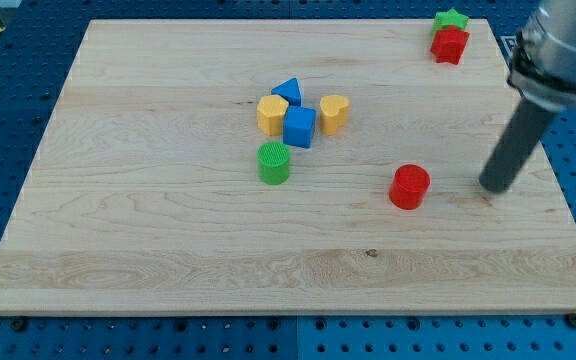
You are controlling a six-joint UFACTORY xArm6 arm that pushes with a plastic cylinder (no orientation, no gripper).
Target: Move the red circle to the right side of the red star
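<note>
The red circle (409, 187) lies on the wooden board (168, 250), right of centre. The red star (449, 45) sits near the board's top right corner, touching a green star (451, 19) just above it. My tip (494, 188) rests on the board to the right of the red circle, about a block's width and a half away, not touching it. The rod slants up towards the view's right.
A cluster sits at the board's centre: a blue triangle (287, 92), a yellow hexagon (272, 114), a blue cube (299, 127) and a yellow heart (334, 113). A green cylinder (274, 163) stands just below them. The board's right edge is near my tip.
</note>
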